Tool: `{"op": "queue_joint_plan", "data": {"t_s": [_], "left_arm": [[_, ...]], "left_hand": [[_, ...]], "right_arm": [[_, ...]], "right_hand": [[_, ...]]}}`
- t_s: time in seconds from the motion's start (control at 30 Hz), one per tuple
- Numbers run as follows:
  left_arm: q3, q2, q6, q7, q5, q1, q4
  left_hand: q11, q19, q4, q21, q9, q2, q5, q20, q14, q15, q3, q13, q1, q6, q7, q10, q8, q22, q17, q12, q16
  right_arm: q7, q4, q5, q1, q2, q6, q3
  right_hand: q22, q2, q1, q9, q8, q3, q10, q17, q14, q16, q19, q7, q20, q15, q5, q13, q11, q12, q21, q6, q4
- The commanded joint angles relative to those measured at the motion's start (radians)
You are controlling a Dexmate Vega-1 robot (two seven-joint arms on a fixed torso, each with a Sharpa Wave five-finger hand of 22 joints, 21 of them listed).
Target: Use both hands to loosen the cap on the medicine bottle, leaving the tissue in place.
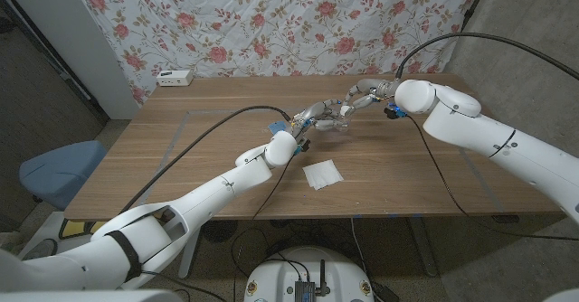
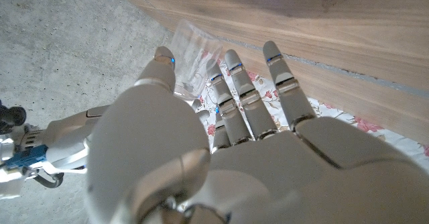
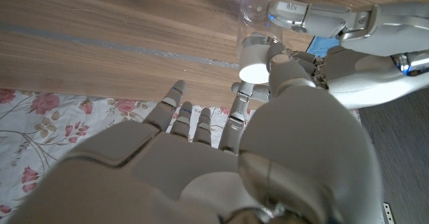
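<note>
A white tissue (image 1: pixel 323 174) lay flat on the wooden table (image 1: pixel 181 148), nearest the robot and just beside the left arm. Beyond it, over the table's middle, the left hand (image 1: pixel 308 121) and right hand (image 1: pixel 357 99) met around the clear bottle (image 1: pixel 336 124). In the left wrist view the left hand (image 2: pixel 221 137) had its fingers (image 2: pixel 234 83) stretched out with the bottle (image 2: pixel 191 56) between them and the thumb, touching it. In the right wrist view the right hand (image 3: pixel 221 150) had its thumb and a finger closed on the white cap (image 3: pixel 258 60), the other fingers spread, while the left hand's fingers (image 3: pixel 295 13) lay against the bottle's clear body (image 3: pixel 258 3). At the far left edge of the table sat a white power strip (image 1: pixel 175 78), with a floral cloth (image 1: pixel 271 22) behind.
</note>
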Motion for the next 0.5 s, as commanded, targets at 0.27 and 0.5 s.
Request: {"op": "queue_joint_plan", "data": {"t_s": [0.27,0.5], "left_arm": [[-0.002,0.003,-0.002,0.002,-0.003,0.006,0.0],[-0.002,0.004,-0.002,0.003,-0.004,0.007,0.0]], "left_hand": [[-0.011,-0.004,0.0,-0.001,0.001,0.007,0.01,0.004,0.009,-0.067,0.009,0.003,-0.002,0.006,-0.008,0.024,-0.002,0.004,0.002,0.008,0.0],[-0.01,-0.004,0.0,-0.001,0.001,0.007,0.01,0.005,0.01,-0.067,0.01,0.003,-0.004,0.007,-0.008,0.023,-0.002,0.004,0.003,0.007,0.0]], "right_arm": [[-0.012,0.018,0.067,-0.008,-0.002,0.049,0.023],[-0.008,0.028,0.081,-0.002,0.0,0.059,0.023]], "right_hand": [[0.002,0.025,0.026,-0.006,0.016,0.014,0.011,0.002,0.005,0.0,0.013,-0.052,-0.007,-0.015,0.01,0.0,-0.038,-0.002,-0.004,0.053,0.001],[0.002,0.034,0.038,-0.011,0.022,0.018,0.011,0.001,0.005,-0.001,0.013,-0.072,-0.008,-0.018,0.012,0.0,-0.041,-0.003,-0.005,0.072,0.0]]}}
